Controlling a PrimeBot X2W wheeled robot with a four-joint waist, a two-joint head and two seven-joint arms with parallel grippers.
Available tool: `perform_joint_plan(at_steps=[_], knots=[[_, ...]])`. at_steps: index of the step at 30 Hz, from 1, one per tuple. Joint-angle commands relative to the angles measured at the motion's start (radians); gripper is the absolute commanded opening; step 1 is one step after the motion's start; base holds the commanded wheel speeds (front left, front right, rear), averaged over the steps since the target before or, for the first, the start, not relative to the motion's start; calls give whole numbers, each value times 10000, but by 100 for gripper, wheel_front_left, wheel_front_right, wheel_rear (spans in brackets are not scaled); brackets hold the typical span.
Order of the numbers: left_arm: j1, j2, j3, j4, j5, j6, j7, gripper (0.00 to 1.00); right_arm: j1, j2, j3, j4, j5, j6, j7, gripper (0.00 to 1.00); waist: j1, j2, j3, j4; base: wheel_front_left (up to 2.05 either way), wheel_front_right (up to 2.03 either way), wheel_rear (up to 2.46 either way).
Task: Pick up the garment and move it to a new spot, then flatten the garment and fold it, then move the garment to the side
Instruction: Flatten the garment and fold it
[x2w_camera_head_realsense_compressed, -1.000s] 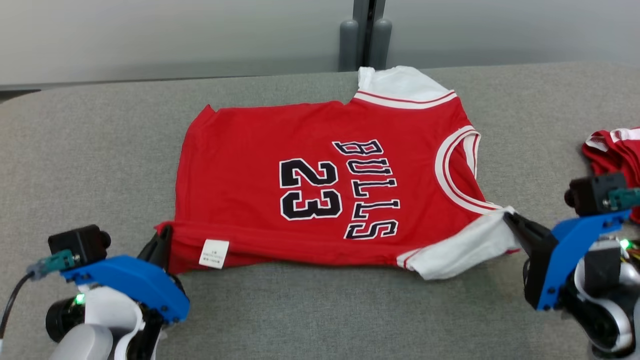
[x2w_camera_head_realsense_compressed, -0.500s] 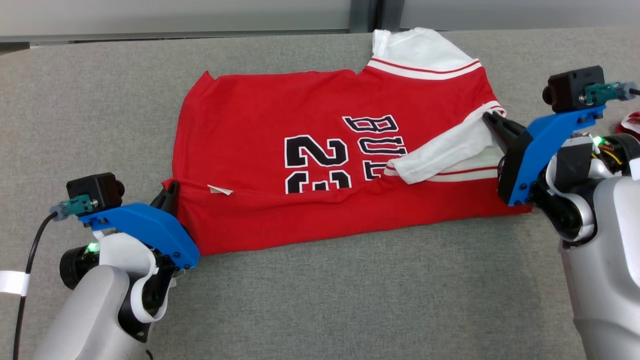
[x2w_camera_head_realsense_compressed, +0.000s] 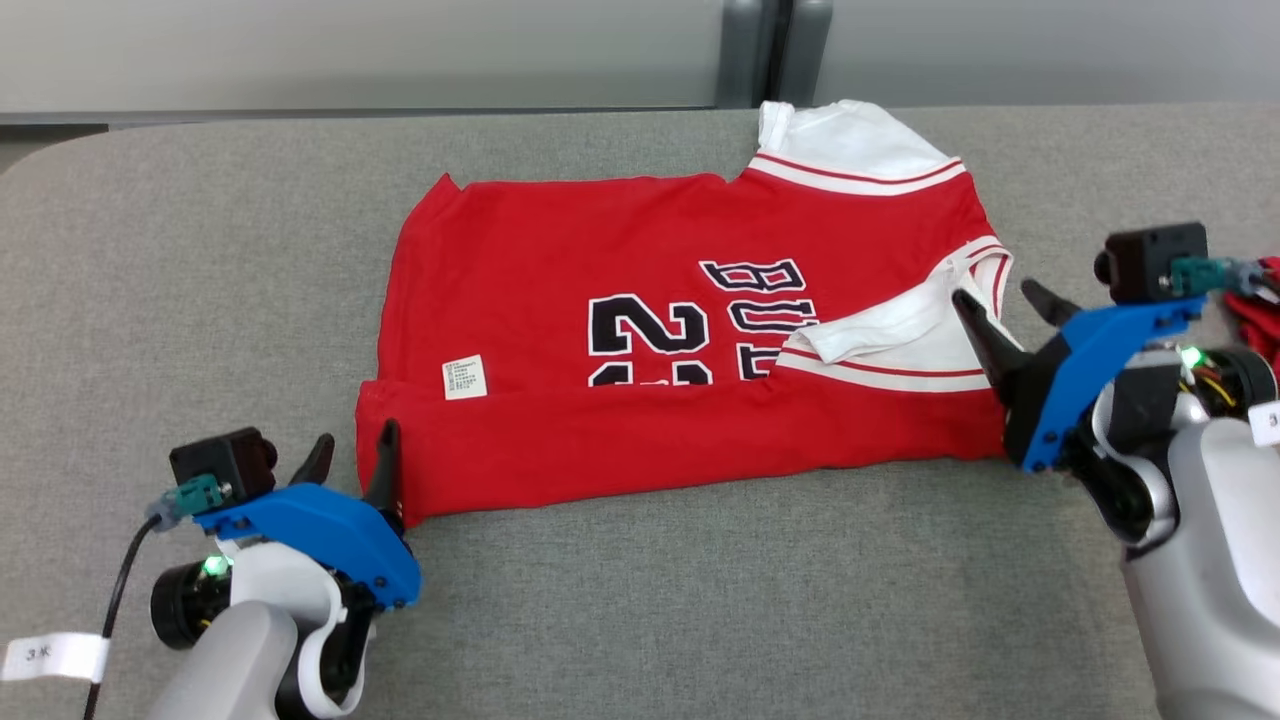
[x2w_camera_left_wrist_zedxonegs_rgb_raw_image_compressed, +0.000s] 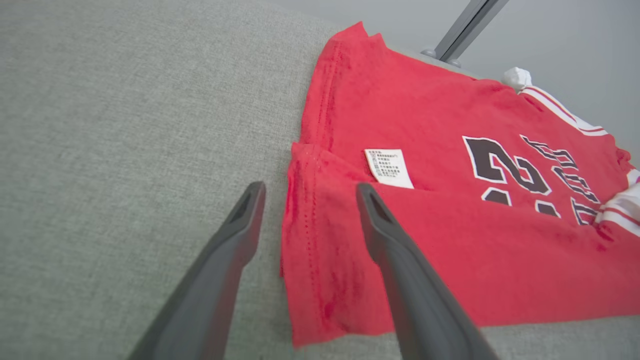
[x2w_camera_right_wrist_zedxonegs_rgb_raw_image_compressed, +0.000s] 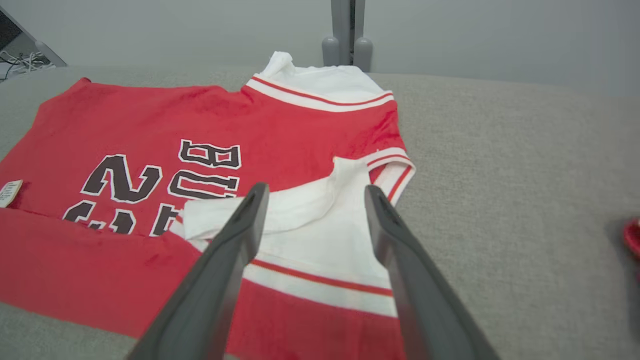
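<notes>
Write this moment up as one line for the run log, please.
stage: first fold laid | jersey: near edge folded over | left gripper: open, straddling hem corner | right gripper: open at white sleeve

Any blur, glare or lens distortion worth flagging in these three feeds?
Head view: sharp, flat even light, no glare, only faint shadow at the jersey edge. Left wrist view: wide-angle stretch, jaws loom large at the bottom, care label print visible but not readable. Right wrist view: same stretch, a touch softer, no glare.
</notes>
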Motion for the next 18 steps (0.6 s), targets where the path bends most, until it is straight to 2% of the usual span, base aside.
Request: perform_joint_plan(at_steps=[1, 9, 16, 17, 18], knots=[[156, -1, -49, -82, 25, 42, -30, 100, 245, -70, -135, -153, -126, 2, 15, 100, 0, -1, -60, -32, 0, 0, 0], [618, -151, -317, 240, 66, 506, 341, 100, 1801, 861, -1691, -650, -1039, 2, -78, 100, 0, -1, -1, -53, 0, 0, 0], [337, -462, -625, 1178, -105, 507, 972, 100, 1382, 1474, -2499, 622, -2020, 2, -142, 100, 0, -1, 371, -132, 0, 0, 0], [322, -514, -706, 1310, -149, 447, 1134, 79, 1310, 1525, -2443, 867, -1984, 2, -76, 100, 0, -1, 399, -124, 0, 0, 0], [320, -582, -796, 1430, -232, 339, 1331, 38, 1290, 1563, -2342, 1090, -1949, 3, -10, 100, 0, -1, 414, -117, 0, 0, 0]])
